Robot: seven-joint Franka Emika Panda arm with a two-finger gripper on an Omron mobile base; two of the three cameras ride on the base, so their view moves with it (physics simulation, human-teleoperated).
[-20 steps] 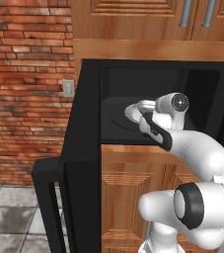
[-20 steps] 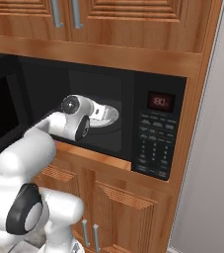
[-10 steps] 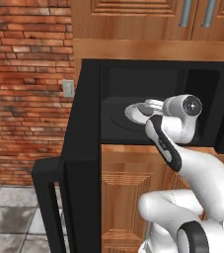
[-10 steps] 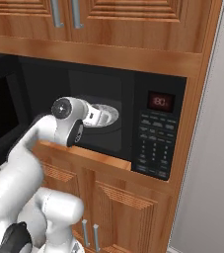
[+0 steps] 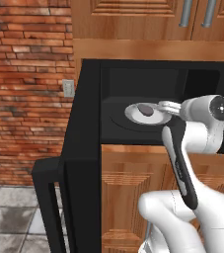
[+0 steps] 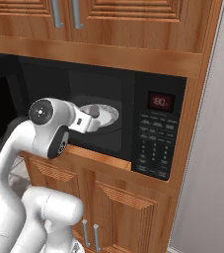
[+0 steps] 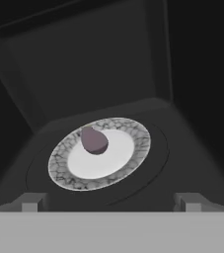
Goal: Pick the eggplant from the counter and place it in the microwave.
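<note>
The eggplant (image 7: 93, 140), small and dark purple, lies on the round white plate (image 7: 136, 150) inside the open microwave (image 5: 89, 94). In the left base view the eggplant (image 5: 145, 109) rests on the plate (image 5: 131, 113), just ahead of my gripper (image 5: 165, 105). My gripper (image 7: 111, 202) is open and holds nothing, with its fingertips (image 7: 32, 201) at the mouth of the cavity, short of the plate. From the right base view the gripper (image 6: 91, 118) is in front of the plate (image 6: 111, 116). The counter is out of view.
The microwave door (image 5: 59, 197) hangs open to the left, beside a brick wall (image 5: 24, 74). The button panel (image 6: 154, 146) is on the right. Wooden cabinets (image 6: 128, 15) stand above and below, and a grey wall (image 6: 212, 148) closes the right side.
My hand has drawn back out of the microwave toward the base, uncovering the eggplant on the plate. The gripper has stayed open.
</note>
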